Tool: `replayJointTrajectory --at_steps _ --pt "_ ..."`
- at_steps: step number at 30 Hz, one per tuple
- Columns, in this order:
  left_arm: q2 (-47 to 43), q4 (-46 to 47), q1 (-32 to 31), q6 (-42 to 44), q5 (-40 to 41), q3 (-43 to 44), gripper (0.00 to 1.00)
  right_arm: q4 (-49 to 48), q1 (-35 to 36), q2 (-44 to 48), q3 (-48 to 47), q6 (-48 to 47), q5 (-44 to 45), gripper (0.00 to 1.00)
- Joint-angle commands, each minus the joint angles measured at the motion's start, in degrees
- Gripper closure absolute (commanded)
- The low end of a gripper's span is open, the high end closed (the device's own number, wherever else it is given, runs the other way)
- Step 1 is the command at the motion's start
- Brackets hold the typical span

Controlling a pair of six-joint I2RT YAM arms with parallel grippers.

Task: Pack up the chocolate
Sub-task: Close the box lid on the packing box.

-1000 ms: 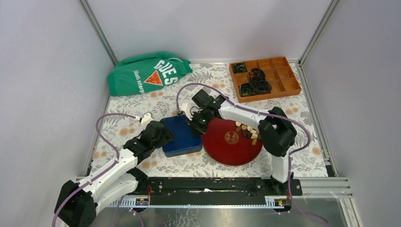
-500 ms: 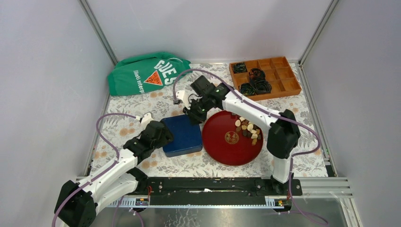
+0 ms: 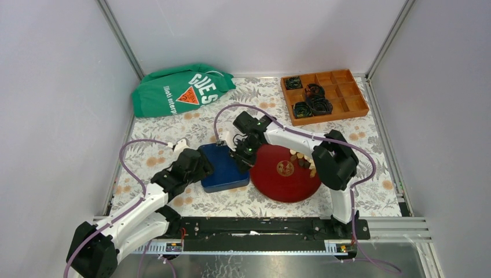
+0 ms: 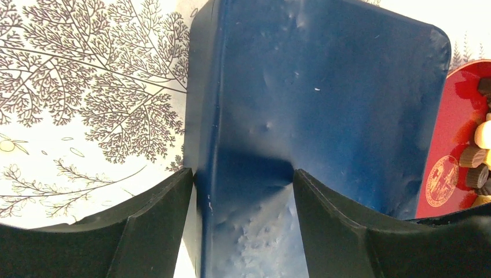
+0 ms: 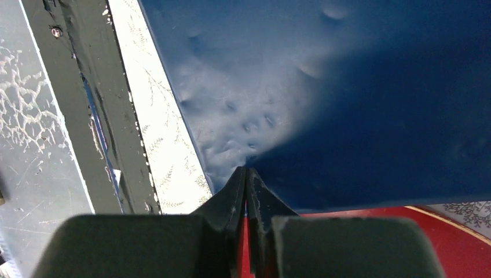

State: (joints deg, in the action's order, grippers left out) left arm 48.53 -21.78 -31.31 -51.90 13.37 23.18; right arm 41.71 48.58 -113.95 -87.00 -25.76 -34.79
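Both grippers meet at the blue box (image 3: 223,171). On its left edge the left gripper (image 4: 242,174) stands released, one finger outside the wall and one over the blue surface. At the box's right edge, just beside the red plate (image 3: 278,184), the right gripper (image 5: 246,172) is clenched with nothing between its tips. Chocolate (image 3: 300,157) lies piled on the plate's right half, partly hidden by the right arm (image 3: 333,162)
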Motion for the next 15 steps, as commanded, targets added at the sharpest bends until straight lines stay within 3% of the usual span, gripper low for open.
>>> replayJointTrajectory --at_steps 1,8,15 --pt "-0.7 2.9 0.2 0.2 -2.3 -0.9 0.29 3.8 0.5 -2.0 3.0 -1.8 9.8 0.93" --pt "-0.2 3.4 0.3 0.2 -2.6 -1.0 0.28 6.6 0.0 1.8 -5.4 -2.8 9.2 0.91" --pt "-0.8 3.3 0.3 -0.2 -2.6 -1.3 0.31 0.3 -1.5 6.4 -17.3 -1.6 14.6 0.89"
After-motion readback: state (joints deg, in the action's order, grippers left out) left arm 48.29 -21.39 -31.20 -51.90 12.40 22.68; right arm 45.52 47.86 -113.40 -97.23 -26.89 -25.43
